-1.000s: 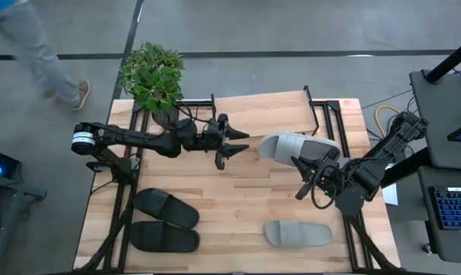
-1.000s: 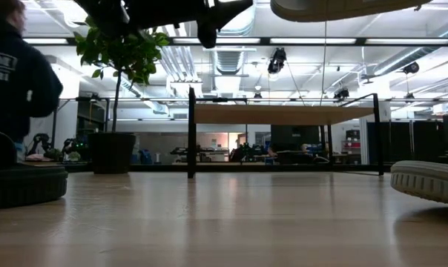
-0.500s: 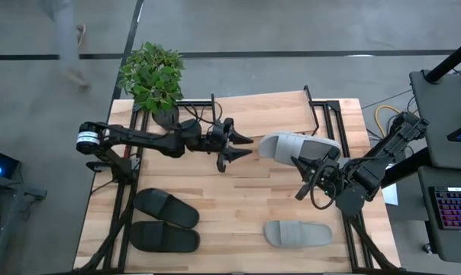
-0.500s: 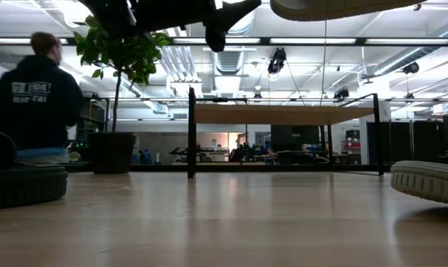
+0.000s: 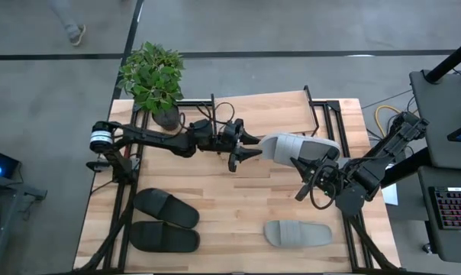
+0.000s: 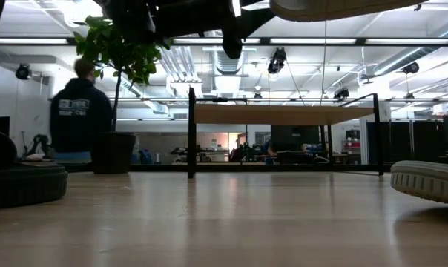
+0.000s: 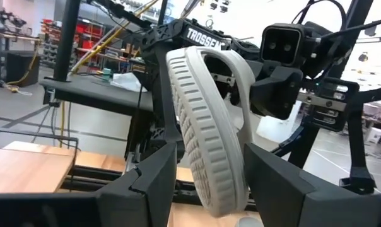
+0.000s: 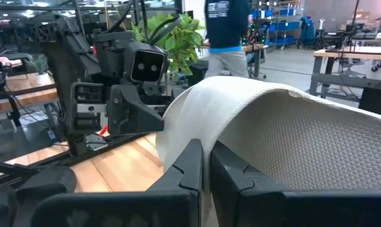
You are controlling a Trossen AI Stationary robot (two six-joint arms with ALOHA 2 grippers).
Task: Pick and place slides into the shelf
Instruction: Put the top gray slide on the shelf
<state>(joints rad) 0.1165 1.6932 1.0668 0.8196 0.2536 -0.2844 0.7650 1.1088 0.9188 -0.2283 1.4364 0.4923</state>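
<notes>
No slide sits on the shelf (image 5: 269, 107) yet: the right gripper (image 5: 301, 169) clamps a grey slide (image 5: 299, 145) aloft, the left gripper (image 5: 249, 147) straddles its toe with jaws apart, and three slides wait on the table (image 5: 230, 198).

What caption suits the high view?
Right gripper holds light grey-white slide sandal aloft; open left gripper reaches its toe.

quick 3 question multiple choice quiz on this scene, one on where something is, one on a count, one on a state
1. Where is the potted plant?
A. far left table corner
B. near right corner
C. on the shelf top

2. How many slides lie flat on the table?
A. one
B. three
C. four

3. The right pincer is
A. open, empty
B. shut on the raised grey slide
C. out of view

Key: 1 A, it stands beside the shelf. 2 B, two black slides and one grey slide. 3 B, the right wrist view shows its fingers pinching the strap; the left pincer stands open around its end.
</notes>
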